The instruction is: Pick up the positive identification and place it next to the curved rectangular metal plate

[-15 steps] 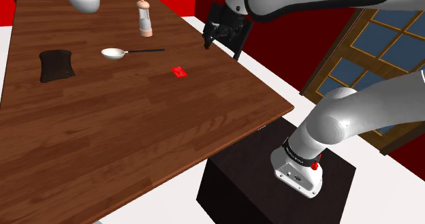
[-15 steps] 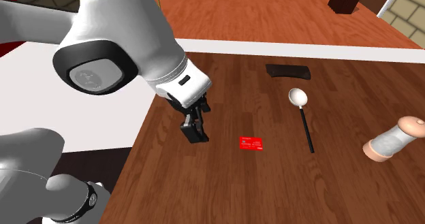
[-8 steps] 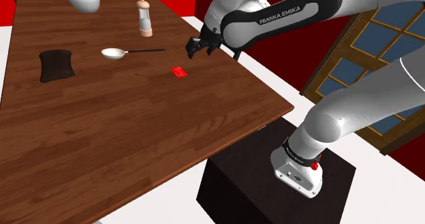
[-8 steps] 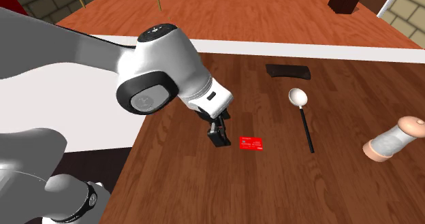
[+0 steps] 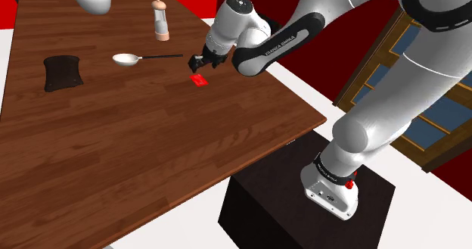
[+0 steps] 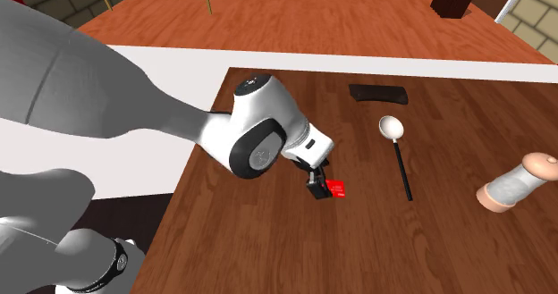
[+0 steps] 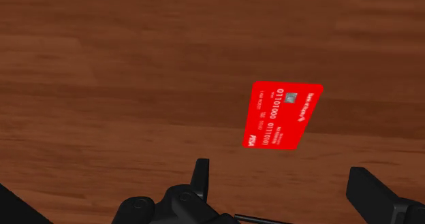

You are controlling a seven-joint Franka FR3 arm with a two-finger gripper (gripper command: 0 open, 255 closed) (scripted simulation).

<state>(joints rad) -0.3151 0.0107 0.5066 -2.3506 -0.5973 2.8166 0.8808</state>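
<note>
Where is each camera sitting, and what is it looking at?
Shoulder view: beside the stand, looking down over the table; arm and end effector show.
Second exterior view: close by the arm, looking across the table; arm and end effector show.
Wrist view: on the hand, facing the red card; open fingers show.
All share the red card.

Shoulder view: high beside the stand (image 5: 272, 202), facing down over the desk (image 5: 136, 157); second exterior view: close behind the arm (image 6: 98, 96), facing across that desk; wrist view: very near, looking down on the red card (image 7: 280, 115), shared by all three
</note>
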